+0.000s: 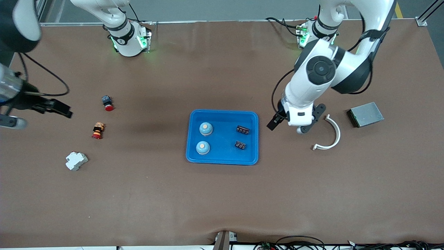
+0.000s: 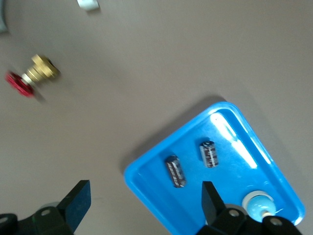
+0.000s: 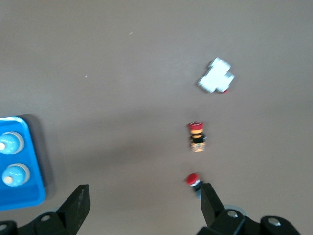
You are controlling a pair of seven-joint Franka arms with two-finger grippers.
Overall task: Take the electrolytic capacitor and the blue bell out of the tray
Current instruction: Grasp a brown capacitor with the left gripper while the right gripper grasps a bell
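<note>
1. My left arm (image 1: pixel 322 74) reaches down from its base with the elbow bent and the forearm angled toward the table's middle.
2. My left gripper (image 1: pixel 289 126) hangs well above bare table, its fingers (image 2: pixel 78 203) spread wide apart with nothing between them.
3. My right arm (image 1: pixel 14 31) sweeps out past its own end of the table, only partly in view.
4. My right gripper (image 1: pixel 59 108) hovers over bare table, its fingers (image 3: pixel 78 205) parted and holding nothing.
</note>
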